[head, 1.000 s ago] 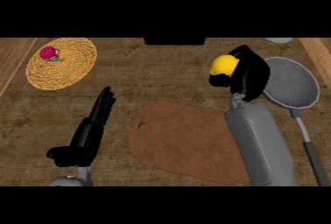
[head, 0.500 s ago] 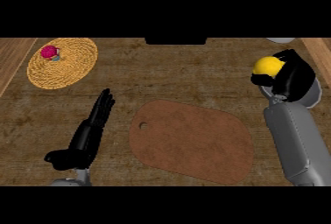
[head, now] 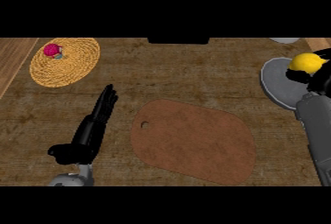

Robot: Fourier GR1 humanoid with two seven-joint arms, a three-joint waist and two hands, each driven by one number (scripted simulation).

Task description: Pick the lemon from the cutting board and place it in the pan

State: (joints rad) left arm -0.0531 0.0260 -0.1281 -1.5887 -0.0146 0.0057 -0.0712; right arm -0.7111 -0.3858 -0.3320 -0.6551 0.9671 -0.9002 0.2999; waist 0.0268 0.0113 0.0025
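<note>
The yellow lemon (head: 306, 62) is held in my right hand (head: 318, 78) at the right edge, with the black fingers curled round it. It hovers over the grey pan (head: 278, 83), whose round bowl shows partly behind the hand and forearm. The brown cutting board (head: 194, 141) lies bare in the middle of the counter. My left hand (head: 93, 127) rests open at the lower left, fingers straight and pointing up, apart from the board.
A round woven mat (head: 65, 62) at the upper left carries a small red-pink object (head: 52, 50). A dark object (head: 178, 40) sits at the top middle edge, and a pale rim (head: 284, 40) shows at the top right.
My right hand has carried the lemon further right, from beside the pan to over it. The left hand has stayed put.
</note>
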